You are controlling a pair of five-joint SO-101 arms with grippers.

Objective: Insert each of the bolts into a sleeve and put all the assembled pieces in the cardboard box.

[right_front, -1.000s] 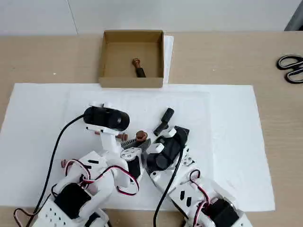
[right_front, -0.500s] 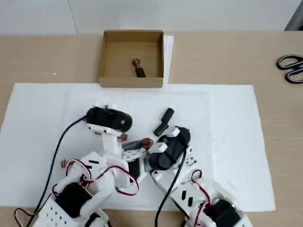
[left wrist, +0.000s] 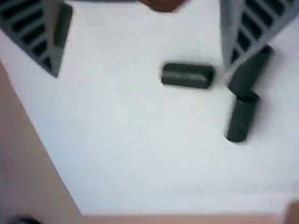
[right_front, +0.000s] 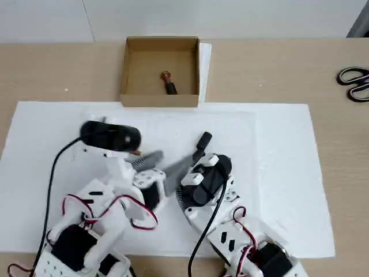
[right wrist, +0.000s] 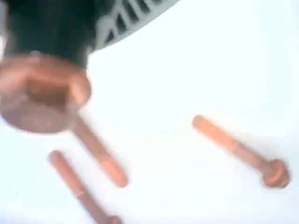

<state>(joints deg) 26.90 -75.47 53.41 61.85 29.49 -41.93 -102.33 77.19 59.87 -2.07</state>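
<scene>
From above, the cardboard box [right_front: 160,100] sits at the far middle of the table [right_front: 57,69], just past the far edge of a white sheet of paper [right_front: 288,173]. One joined piece [right_front: 169,84] lies on its floor, a copper bolt head on a black sleeve. Scissors [right_front: 354,83] lie at the far right edge of the table. Both arms come in from the near side. The left gripper [right_front: 151,158] and the right gripper [right_front: 187,163] hang over the middle of the paper, with their gray tips near each other but apart. Two black sleeves [right_front: 204,138] lie end to end just beyond the right gripper's tip.

In the left wrist view the gray fingers [left wrist: 37,32] stand spread wide with nothing between them. Three sleeves can be counted on the paper under them. A lone sleeve [left wrist: 188,75] lies by itself, and the end-to-end pair [left wrist: 241,116] is just beside it.

In the right wrist view a held bolt [right wrist: 42,93] hangs clear of the paper, its big head against a dark part next to the gray finger [right wrist: 131,18], so this pincer is pinching it. A copper shank [right wrist: 100,156] runs out from under the head, and I cannot tell whether it belongs to that bolt or lies loose. Two loose bolts lie on the paper, one [right wrist: 236,148] well to the side and one [right wrist: 79,189] beside the shank
</scene>
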